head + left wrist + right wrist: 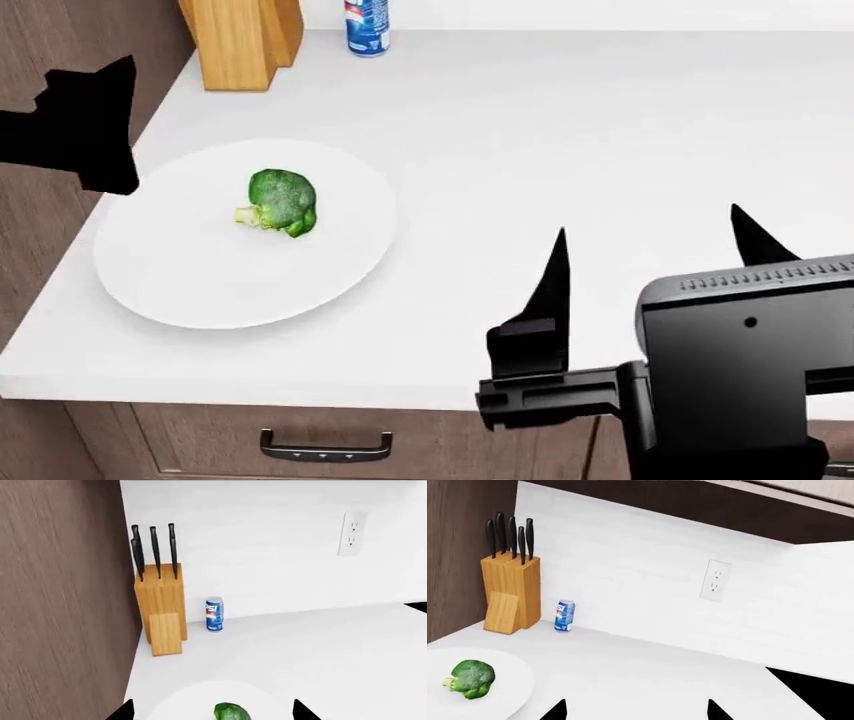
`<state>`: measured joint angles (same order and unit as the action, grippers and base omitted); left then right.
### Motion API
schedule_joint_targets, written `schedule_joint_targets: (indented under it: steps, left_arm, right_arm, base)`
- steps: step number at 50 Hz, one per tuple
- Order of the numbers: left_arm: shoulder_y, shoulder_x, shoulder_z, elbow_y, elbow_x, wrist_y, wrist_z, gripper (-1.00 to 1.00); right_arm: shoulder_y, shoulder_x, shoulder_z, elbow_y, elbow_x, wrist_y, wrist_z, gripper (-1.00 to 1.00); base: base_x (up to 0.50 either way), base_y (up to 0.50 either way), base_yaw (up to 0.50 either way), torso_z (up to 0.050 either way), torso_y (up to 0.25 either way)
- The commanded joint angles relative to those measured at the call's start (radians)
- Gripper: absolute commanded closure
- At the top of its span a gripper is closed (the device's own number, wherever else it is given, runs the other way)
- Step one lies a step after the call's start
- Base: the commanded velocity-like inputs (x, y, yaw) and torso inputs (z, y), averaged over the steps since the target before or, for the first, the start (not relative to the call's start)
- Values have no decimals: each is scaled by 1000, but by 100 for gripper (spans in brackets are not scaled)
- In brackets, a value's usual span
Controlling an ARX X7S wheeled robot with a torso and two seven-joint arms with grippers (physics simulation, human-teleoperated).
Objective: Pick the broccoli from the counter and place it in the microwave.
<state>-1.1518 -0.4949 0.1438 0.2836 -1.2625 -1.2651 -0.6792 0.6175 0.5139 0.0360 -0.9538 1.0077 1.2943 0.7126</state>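
The broccoli (280,202) is a small green floret lying on a white plate (174,270) on the white counter (601,130), at the left. My left gripper (80,125) hangs at the plate's far left side. In the left wrist view it (212,711) is open, and the broccoli (231,712) shows between its fingertips without touching them. My right gripper (654,240) is open and empty over the counter's front, to the right of the plate. In the right wrist view it (635,711) is wide open, with the broccoli (472,677) off to one side. The microwave is out of view.
A wooden knife block (240,40) and a blue soda can (367,25) stand at the back left by a brown wood side panel (60,605). A wall outlet (715,580) is on the white backsplash. Wood drawers with a dark handle (324,447) sit under the counter.
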Motion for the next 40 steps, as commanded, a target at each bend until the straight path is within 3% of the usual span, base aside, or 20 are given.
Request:
schedule_joint_targets:
  steps: [1, 14, 27, 40]
  left_arm:
    - [-125, 87, 125, -250, 166, 74, 138, -100]
    - [-148, 164, 196, -526, 276, 168, 208, -100]
    - [-155, 227, 300, -615, 357, 238, 276, -100]
    - [-250, 316, 406, -904, 479, 374, 416, -100]
  right_arm:
    - [1, -11, 30, 9, 14, 6, -5, -100]
    - [-1, -3, 69, -8, 105, 36, 42, -100]
    - [-12, 11, 81, -11, 141, 24, 66, -100]
    - [-23, 17, 83, -12, 177, 18, 98, -100]
  base:
    - [0, 0, 0, 0, 0]
    - [0, 0, 0, 0, 0]
    - [0, 0, 0, 0, 0]
    - [0, 0, 0, 0, 1]
